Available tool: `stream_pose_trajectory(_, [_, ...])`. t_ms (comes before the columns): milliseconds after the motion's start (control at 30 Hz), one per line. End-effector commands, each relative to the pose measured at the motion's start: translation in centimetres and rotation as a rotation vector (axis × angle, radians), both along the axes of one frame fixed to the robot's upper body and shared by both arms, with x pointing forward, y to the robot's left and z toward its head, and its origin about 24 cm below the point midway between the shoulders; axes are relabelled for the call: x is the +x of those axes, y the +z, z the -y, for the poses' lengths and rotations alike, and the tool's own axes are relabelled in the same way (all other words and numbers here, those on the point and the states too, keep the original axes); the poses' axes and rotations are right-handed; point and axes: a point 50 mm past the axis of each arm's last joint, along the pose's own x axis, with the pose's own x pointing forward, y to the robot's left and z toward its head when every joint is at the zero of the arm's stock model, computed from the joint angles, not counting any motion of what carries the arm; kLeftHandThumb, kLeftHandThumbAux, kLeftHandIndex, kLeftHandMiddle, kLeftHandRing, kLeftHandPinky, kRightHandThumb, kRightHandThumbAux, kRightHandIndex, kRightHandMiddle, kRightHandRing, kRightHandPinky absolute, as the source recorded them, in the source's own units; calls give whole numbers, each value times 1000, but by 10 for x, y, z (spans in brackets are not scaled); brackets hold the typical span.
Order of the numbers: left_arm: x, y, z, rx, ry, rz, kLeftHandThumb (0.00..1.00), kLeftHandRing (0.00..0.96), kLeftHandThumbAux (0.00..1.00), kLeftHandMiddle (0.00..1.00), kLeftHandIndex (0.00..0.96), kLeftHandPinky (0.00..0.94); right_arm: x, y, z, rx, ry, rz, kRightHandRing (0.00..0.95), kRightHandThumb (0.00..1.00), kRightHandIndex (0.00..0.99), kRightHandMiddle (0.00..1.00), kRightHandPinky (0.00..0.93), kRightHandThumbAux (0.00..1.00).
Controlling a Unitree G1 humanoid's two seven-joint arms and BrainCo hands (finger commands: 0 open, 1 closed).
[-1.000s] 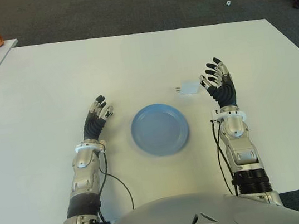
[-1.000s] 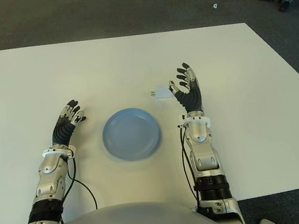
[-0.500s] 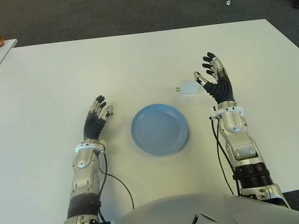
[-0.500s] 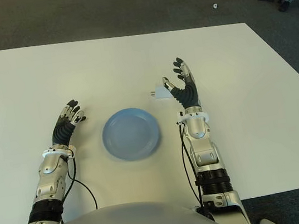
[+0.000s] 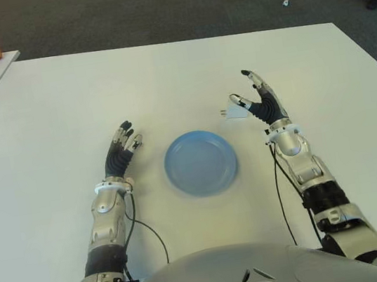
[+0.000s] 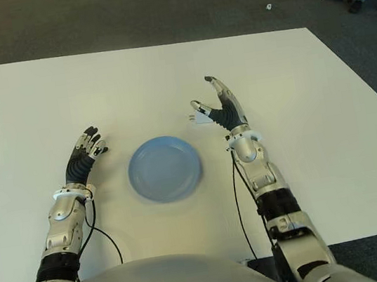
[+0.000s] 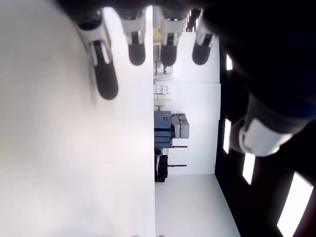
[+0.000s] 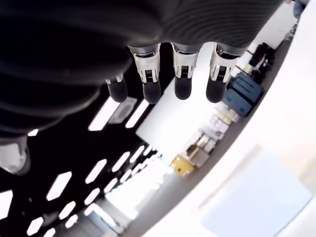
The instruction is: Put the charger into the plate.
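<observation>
The right hand [image 5: 257, 102] is hovering with fingers spread, holding nothing, the white charger [image 5: 235, 111] lying just at its left. The blue plate [image 5: 200, 162] is sitting nearer and left; the left hand [image 5: 122, 151] is showing open to its left.

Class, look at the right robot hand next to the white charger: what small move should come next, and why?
Probably close the right robot hand around the charger: its fingers are open beside the charger, which lies on the table, outside the plate.

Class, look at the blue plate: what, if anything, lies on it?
Nothing lies on the blue plate. The white charger sits on the table beyond it, partly covered by the open right hand. What the plate covers cannot be seen.
</observation>
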Motion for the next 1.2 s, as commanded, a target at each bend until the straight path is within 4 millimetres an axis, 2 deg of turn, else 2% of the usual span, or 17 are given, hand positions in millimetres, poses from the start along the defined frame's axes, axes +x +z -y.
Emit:
stream_pose_trajectory(33, [-16,-19,4,-6,-4,-109,0,41,571,69,15,36,13,-8,5,-136,44,-40,0,347,0,0,0,316])
stream_pose_trajectory(400, [-21,-19,3,-20,-5,-103,0,43,563,73,18,32,20,-19,8,-352,121,-86,0,337,0,0,0,288])
stream_pose_trajectory(1200, [-25,-18,4,-23,-18,-86,0,48,567,80,20,28,26,-24,8,-455,208,-87,0,328,0,0,0,293])
